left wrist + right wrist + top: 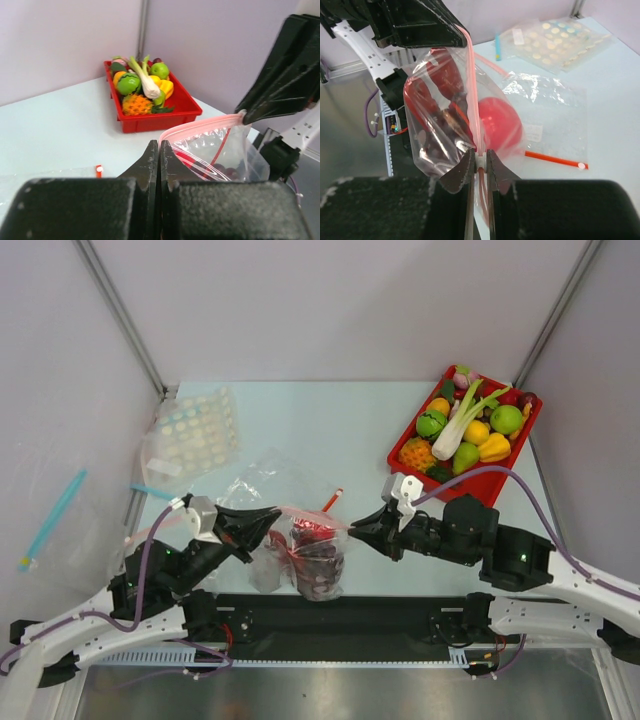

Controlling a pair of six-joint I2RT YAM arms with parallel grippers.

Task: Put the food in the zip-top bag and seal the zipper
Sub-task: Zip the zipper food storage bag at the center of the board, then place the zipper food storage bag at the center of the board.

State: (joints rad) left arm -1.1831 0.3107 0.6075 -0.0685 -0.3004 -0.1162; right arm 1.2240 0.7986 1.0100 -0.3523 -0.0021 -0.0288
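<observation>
The clear zip-top bag (318, 558) hangs between my two grippers above the table's near edge. Its pale pink zipper (472, 75) runs taut from one gripper to the other. My left gripper (272, 517) is shut on the zipper's left end, its tips (160, 144) pressed together. My right gripper (355, 527) is shut on the zipper's right end, pinching a small white piece on the strip (480, 158). Inside the bag are the red ball-like fruit (497, 122), dark purple grapes (445, 125) and a long red piece, likely the crayfish (442, 75).
A red tray (398, 462) full of toy fruit and vegetables stands at the back right. A dotted clear bag (190, 435) lies at the back left. Another clear bag (265, 475) with an orange-red strip (332, 500) lies flat behind the held bag. Blue strips (55, 515) lie far left.
</observation>
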